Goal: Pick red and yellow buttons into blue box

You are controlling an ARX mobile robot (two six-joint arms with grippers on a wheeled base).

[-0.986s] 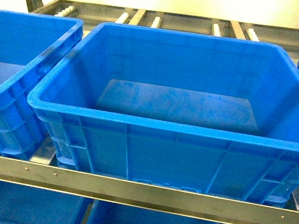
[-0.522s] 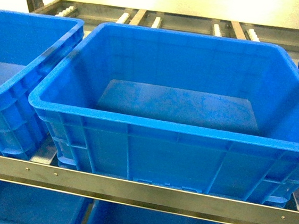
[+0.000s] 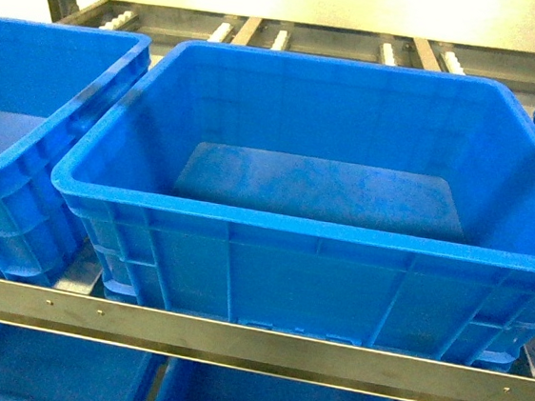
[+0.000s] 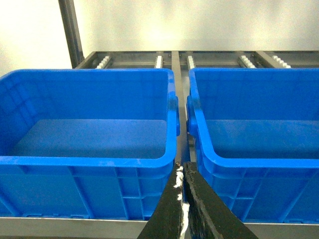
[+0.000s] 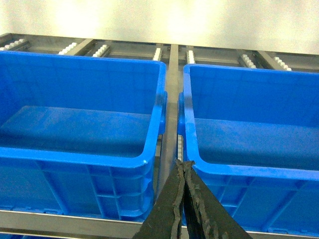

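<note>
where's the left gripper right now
The left gripper shows only in the left wrist view, bottom centre, jaws together, in front of the gap between two blue bins; the head view doesn't show it.

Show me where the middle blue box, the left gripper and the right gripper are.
Middle box (image 3: 274,225): head view, front rim.
Left gripper (image 4: 182,172): left wrist view, closed fingertips.
Right gripper (image 5: 184,164): right wrist view, closed fingertips.

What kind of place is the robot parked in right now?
Probably a warehouse or factory picking station. Open blue plastic bins sit side by side on a metal flow rack, white rollers run along the back, and more bins show on the level below.
</note>
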